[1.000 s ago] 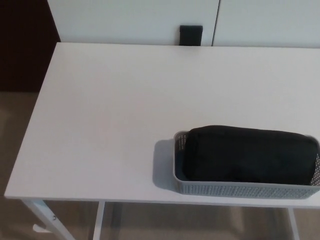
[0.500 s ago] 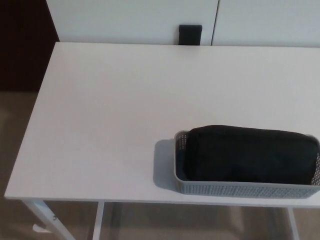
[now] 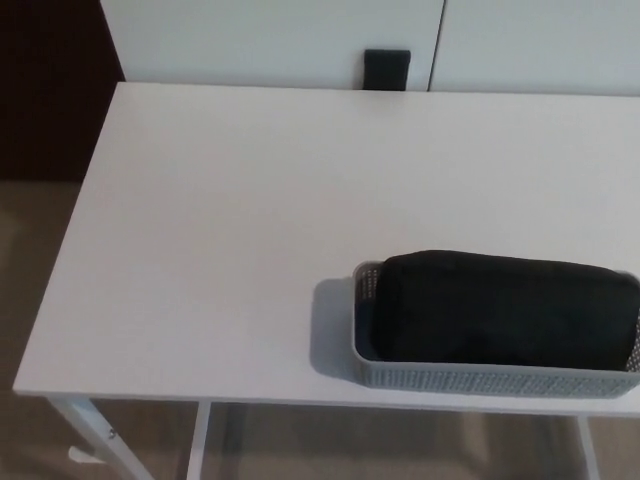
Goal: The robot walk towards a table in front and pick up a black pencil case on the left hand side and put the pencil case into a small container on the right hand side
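Observation:
The black pencil case (image 3: 505, 308) lies lengthwise inside the small grey mesh container (image 3: 480, 378), filling it from end to end. The container stands near the front right of the white table (image 3: 220, 220), and its right end runs off the picture's edge. Neither of my hands nor any part of my arms shows in the head view.
A white wall or cabinet (image 3: 270, 40) stands behind the table, with a small black fitting (image 3: 386, 69) at its foot. A dark area (image 3: 45, 90) lies at the far left. The table's white legs (image 3: 85, 430) show below its front edge, over a beige floor.
The whole picture has shifted a few pixels to the right, so the camera moved slightly. The pencil case and container stay where they were.

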